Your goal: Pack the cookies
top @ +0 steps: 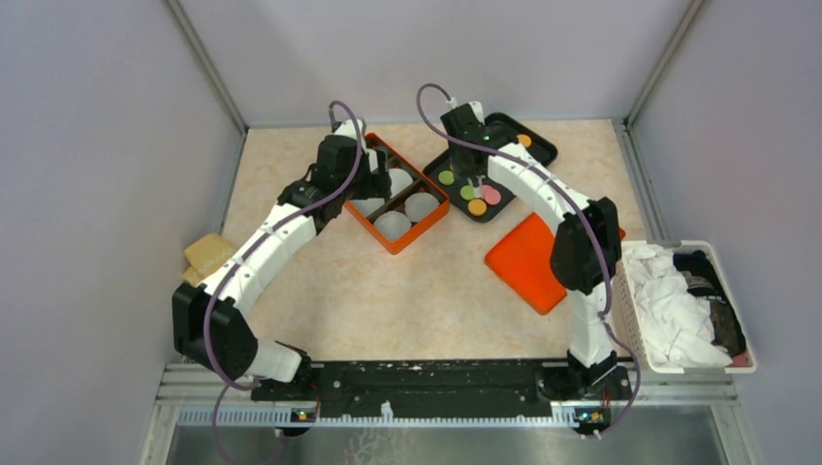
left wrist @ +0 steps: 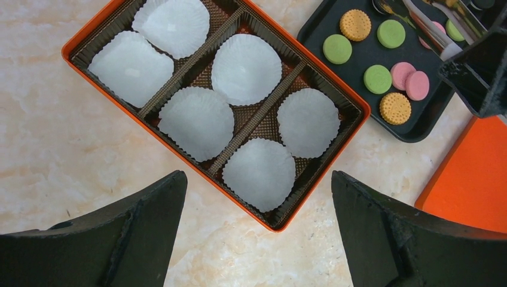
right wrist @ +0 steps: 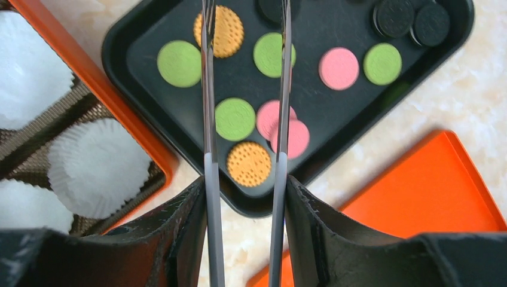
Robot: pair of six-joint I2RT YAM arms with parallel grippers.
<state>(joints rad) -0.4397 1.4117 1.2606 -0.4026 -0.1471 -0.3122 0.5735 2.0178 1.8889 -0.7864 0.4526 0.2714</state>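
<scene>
Beneath my left gripper (left wrist: 257, 179), which hangs wide apart and empty, sits the orange box (left wrist: 257, 118). Two dividers split it into three rows, and I count six white paper cups (left wrist: 246, 67) in it, two to a row. Every cup is bare, so by my reckoning no packing has been done yet and the whole job is left.

Under my right gripper (right wrist: 245, 182) lie all the cookies (right wrist: 235, 118), flat on the black tray (right wrist: 335, 113) just to the right of the box. That gripper is closed around a pair of metal tongs (right wrist: 210, 179), one blade against each finger. The blades stand a little apart, and their tips run out of my wrist view, so I cannot tell whether they touch anything.

On the tray I count four green cookies (right wrist: 179, 63), three pink cookies (right wrist: 338, 67), two of those overlapping, and two orange cookies (right wrist: 248, 162). From overhead there looks to be a third orange one at the tray's far end. At least three dark cookies (right wrist: 394, 17) sit at the far edge, partly cut off.

One orange lid (left wrist: 472, 179) lies on the table beside the tray.
</scene>
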